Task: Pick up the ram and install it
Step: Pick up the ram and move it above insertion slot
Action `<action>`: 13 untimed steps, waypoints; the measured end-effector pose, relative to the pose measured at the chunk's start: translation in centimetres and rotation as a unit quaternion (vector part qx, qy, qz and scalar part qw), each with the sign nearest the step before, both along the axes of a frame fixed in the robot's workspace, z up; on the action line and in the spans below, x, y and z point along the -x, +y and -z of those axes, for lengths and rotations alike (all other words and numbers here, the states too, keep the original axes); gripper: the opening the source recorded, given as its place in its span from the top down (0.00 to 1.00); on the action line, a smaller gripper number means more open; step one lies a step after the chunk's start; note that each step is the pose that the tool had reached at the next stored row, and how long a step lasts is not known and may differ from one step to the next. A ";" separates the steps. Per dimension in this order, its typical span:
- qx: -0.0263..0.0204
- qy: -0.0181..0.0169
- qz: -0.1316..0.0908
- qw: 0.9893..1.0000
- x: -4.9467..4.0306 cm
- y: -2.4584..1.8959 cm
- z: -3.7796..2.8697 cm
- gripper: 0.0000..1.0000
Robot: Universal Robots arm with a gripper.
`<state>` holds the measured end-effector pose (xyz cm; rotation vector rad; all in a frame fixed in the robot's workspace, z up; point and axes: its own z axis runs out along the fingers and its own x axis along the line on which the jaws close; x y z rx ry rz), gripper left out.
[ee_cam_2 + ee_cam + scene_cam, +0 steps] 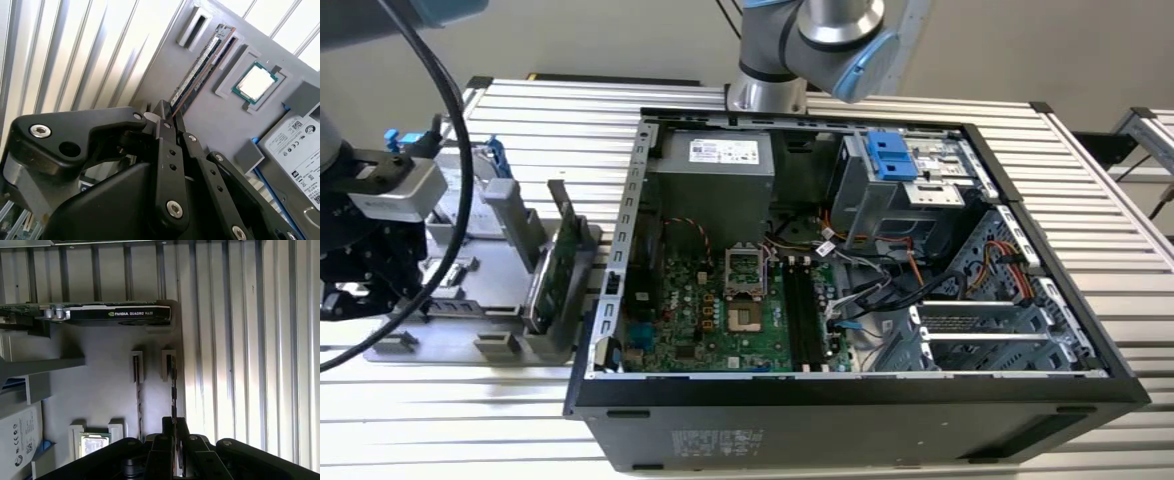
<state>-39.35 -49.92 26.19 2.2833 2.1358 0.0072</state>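
Note:
The ram is a thin dark green stick held on edge above a slotted holder of the grey parts tray. In the first wrist view the ram shows edge-on, its far end over the right one of two small grey posts. My gripper sits over the near end of the stick, with one black finger on each side of it, and looks shut on it. The same grip shows in the first wrist view, gripper. In the exterior view my arm hangs over the tray at the exterior view's left.
An open computer case lies beside the tray, its motherboard memory slots uncovered. On the tray stand a wide expansion card, a processor chip and a silver hard drive. A second arm's base rises behind the case.

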 end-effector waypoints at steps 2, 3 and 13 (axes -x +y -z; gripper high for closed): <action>0.000 0.000 0.000 1.000 0.00 0.00 -0.20 1.00; 0.000 0.000 0.000 1.000 0.00 0.00 -0.30 1.00; 0.000 0.000 0.000 1.000 0.00 0.00 -1.26 1.00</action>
